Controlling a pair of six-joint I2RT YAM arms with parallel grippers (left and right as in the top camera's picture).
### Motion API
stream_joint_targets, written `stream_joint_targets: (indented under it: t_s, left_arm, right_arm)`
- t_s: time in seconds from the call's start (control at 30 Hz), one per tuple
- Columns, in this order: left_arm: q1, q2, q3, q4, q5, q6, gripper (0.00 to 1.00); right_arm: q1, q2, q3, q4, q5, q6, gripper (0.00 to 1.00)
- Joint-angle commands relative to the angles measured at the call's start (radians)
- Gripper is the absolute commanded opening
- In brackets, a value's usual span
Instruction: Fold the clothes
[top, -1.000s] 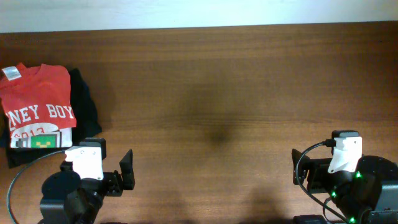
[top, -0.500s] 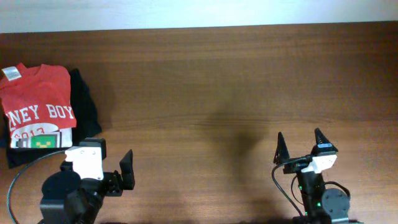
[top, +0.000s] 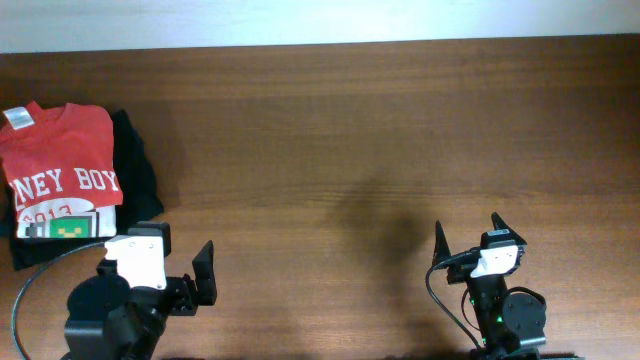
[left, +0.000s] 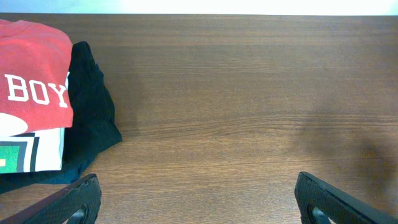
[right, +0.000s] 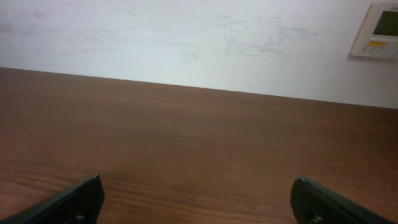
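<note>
Shirt update: the red-orange T-shirt (top: 60, 150) sits folded on top of the pile (top: 140, 170) at the bench's (top: 330, 130) far left, so folding looks done. Down front, the left gripper (top: 170, 268) and right gripper (top: 468, 238) have jaws wide open and empty, probably parked out of the way.

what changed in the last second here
The right gripper moved left from the right edge of the table toward the middle and turned to point away, jaws open and empty. The left gripper, red-orange T-shirt and black garment stayed put.
</note>
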Motion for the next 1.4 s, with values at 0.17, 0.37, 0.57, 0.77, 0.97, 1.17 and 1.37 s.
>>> stream_joint_targets:
  t_s: [0.17,0.37,0.57,0.77,0.97,1.17,1.37]
  left_arm:
    - [0.01,-0.029,-0.014,0.0,-0.011,-0.004,0.99]
    - [0.056,-0.404,-0.578,0.407,-0.074,-0.003,0.99]
    - [0.055,-0.494,-0.916,0.997,-0.089,0.006,0.99]
    - [0.053,-0.494,-0.916,0.902,-0.051,0.05,0.99]
    - [0.053,-0.494,-0.916,0.902,-0.051,0.05,0.99]
    - [0.053,-0.494,-0.916,0.902,-0.051,0.05,0.99]
    - [0.053,-0.494,-0.916,0.902,-0.051,0.05,0.99]
  right_arm:
    - [0.009,-0.01,-0.005,-0.008,0.009,-0.006,0.99]
    - [0.009,-0.01,-0.005,-0.008,0.009,-0.006,0.99]
    - [0.009,-0.01,-0.005,-0.008,0.009,-0.006,0.99]
    - [0.009,-0.01,-0.005,-0.008,0.009,-0.006,0.99]
    - [0.009,-0.01,-0.005,-0.008,0.009,-0.006,0.99]
    - [0.009,-0.01,-0.005,-0.008,0.009,-0.006,0.99]
    - [-0.051,-0.01,-0.005,-0.008,0.009,-0.006,0.99]
